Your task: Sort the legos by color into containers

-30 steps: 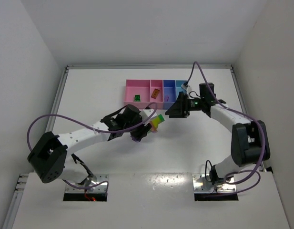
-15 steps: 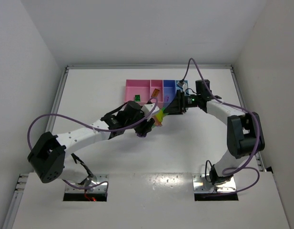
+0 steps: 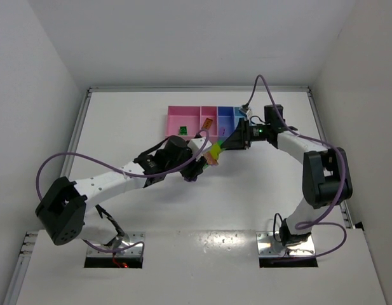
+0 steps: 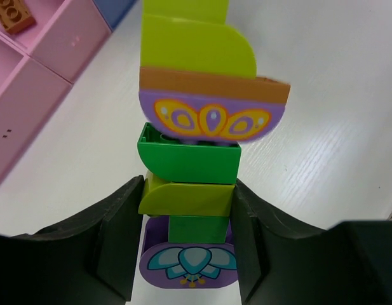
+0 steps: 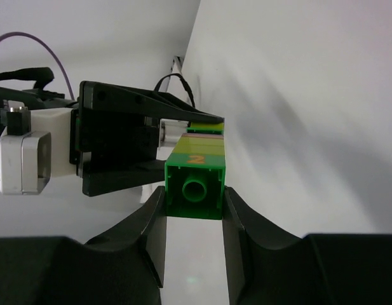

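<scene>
A strip of joined legos [image 3: 213,154] hangs over the table just in front of the containers [image 3: 189,114], held from both ends. My left gripper [image 4: 186,198] is shut on a lime brick [image 4: 183,202] near the strip's lower end. Above it come a green brick [image 4: 189,159], a purple printed piece [image 4: 211,119] and a lime piece [image 4: 194,54]. A second purple printed piece [image 4: 188,267] sits below the jaws. My right gripper [image 5: 194,198] is shut on the green end brick [image 5: 196,185] at the strip's other end. In the top view the two grippers [image 3: 226,144] meet nose to nose.
The tray has pink compartments [image 4: 53,47], with a green brick [image 3: 183,130] in one and an orange brick [image 3: 208,124] in the one beside it, then blue ones [image 3: 227,118]. The left gripper's black body [image 5: 129,146] fills the left of the right wrist view.
My right gripper, at the strip's far end, closed its jaws on the green end brick. The left arm lifted the strip slightly toward the tray.
</scene>
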Controlling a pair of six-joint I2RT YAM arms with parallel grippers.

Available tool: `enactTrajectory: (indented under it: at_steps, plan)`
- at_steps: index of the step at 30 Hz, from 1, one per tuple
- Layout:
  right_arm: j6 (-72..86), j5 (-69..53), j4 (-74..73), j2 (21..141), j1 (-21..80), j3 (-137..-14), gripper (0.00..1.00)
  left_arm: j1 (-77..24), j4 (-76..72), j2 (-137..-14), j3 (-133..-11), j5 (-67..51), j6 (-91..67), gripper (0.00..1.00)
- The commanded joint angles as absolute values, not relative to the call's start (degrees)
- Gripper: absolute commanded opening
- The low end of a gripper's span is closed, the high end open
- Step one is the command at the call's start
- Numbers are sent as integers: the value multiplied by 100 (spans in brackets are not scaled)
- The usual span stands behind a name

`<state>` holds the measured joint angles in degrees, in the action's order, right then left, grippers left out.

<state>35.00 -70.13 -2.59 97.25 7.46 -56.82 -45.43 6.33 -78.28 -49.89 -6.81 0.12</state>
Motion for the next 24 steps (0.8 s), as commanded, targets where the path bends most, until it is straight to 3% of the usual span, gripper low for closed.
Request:
enactTrajectory:
  at_steps: [1, 16, 19, 20, 24]
  plan:
    - [3489, -7277, 70, 9422, 405, -5801, 0, -4614, 554, -7523, -4676, -598, -79, 9]
    - [3437, -7225, 70, 9492, 79, -6125, 0, -4491, 501, -7786, -4482, -546, -324, 9]
    - [3437, -7225, 9, 9492, 132, -6126, 0, -4299, 729, -8320, -4683, -562, -492, 25]
    - [3437, -7225, 9, 9431, 132, -6126, 0, -4228, 729, -8436, -4685, -710, -597, 35]
    - [3384, -7286, -53, 9317, 132, -5942, 0, -3885, 660, -8771, -4764, -1194, -790, 54]
